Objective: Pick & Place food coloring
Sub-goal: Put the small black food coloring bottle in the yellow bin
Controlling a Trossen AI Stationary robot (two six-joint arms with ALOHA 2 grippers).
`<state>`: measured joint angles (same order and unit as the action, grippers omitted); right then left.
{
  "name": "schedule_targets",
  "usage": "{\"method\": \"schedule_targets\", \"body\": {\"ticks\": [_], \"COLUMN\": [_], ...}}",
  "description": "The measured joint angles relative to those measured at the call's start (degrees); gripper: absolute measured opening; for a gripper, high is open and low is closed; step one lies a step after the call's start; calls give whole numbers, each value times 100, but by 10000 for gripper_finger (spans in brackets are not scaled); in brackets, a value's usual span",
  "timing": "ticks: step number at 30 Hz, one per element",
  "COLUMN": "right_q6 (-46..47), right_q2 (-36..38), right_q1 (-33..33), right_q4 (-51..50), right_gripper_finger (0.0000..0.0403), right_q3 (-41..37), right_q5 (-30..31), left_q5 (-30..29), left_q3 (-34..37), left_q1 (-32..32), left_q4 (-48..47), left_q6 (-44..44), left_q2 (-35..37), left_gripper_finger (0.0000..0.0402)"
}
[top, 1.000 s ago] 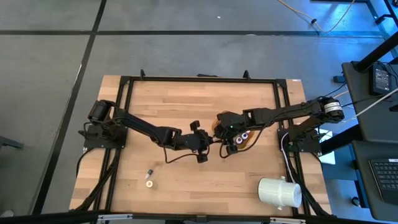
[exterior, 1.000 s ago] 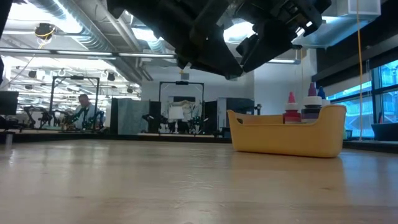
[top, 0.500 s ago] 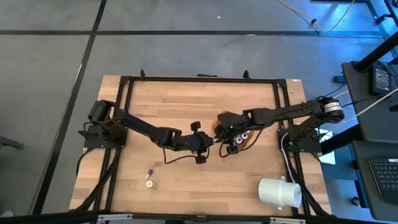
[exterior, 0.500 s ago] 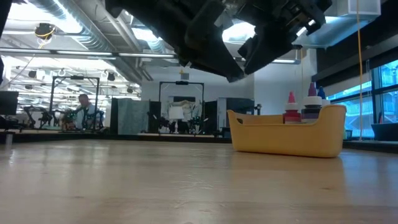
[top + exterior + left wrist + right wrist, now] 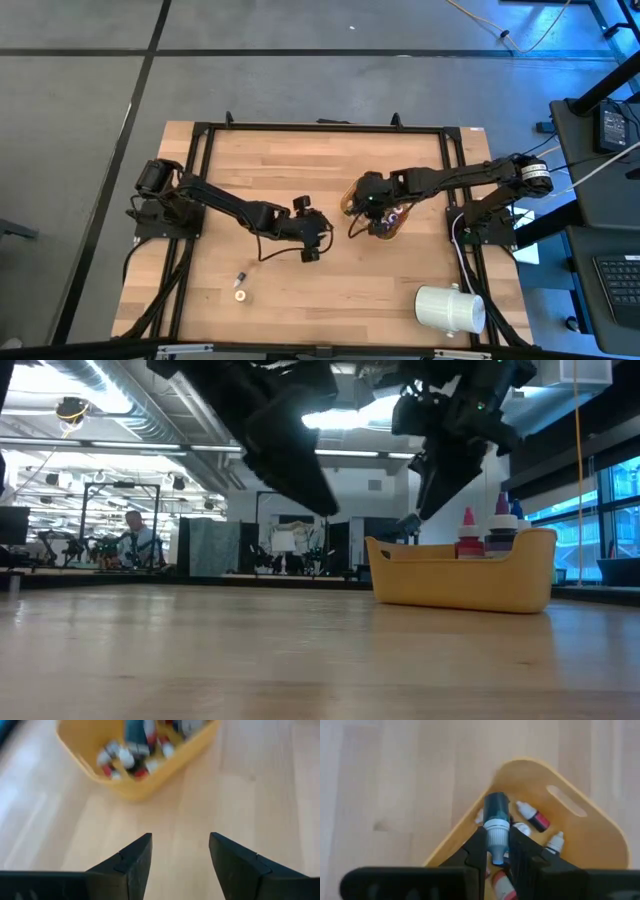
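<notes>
High view: right gripper point(image 5: 372, 212) over the bowl point(image 5: 393, 226) at mid-tabletop toward the right edge, left gripper point(image 5: 312, 237) just beside the bowl on its left, above bare wood; one stray bottle point(image 5: 239, 287) lying beside a small round whitish item near the front-left corner, well apart from both arms. Risk here: arms close together near the bowl, so a careless swing by either could clip the other or nudge the bowl. Low view: bowl point(image 5: 462, 582) standing upright on the tabletop, bottle tips point(image 5: 468, 532) poking above its rim; dark arm parts hanging above, fingers not readable from this angle. Risk: a gripper dropping too low could catch the rim and tip or shove the bowl. Left wrist view: left fingers point(image 5: 134, 860) spread wide, holding nothing, touching nothing, bare wood between them; bowl point(image 5: 145, 787) ahead with a heap of bottles point(image 5: 125, 759) inside. Probably free for the stray bottle next; risk of a missed grasp, since so small a bottle lying flat may roll off the pads. Right wrist view: right fingers point(image 5: 479, 851) narrowed and clamped on a blue bottle point(image 5: 496, 818) with a white cap, held above the bowl point(image 5: 596, 832) and its other bottles point(image 5: 532, 817). Risk: grip sits low near the cap, so the bottle may pivot or slip; released off-centre, could bounce off the rim onto the tabletop.
</notes>
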<state>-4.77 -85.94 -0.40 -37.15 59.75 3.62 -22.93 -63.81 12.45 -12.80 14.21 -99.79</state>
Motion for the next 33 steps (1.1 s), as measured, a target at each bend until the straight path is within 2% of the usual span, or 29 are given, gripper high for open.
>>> {"method": "schedule_targets", "body": {"ticks": [6, 13, 25, 33], "right_q6": [-8, -16, -20, -21], "right_q2": [-12, -62, -62, -62], "right_q1": [-275, -510, -657, -657], "right_q4": [397, 671, 962, 964], "right_gripper_finger": [70, 72, 73, 88], "right_q3": [-238, -529, -809, -809], "right_q5": [-11, -9, -20, -20], "left_q5": [800, 1767, 2176, 2453], "left_q3": [0, 0, 0, 1], "left_q1": [26, 96, 188, 88], "left_q4": [-1182, -1871, -2205, -3331], "left_q6": [311, 561, 777, 1382], "left_q2": [125, 125, 125, 492], "left_gripper_finger": [193, 192, 190, 189]}}
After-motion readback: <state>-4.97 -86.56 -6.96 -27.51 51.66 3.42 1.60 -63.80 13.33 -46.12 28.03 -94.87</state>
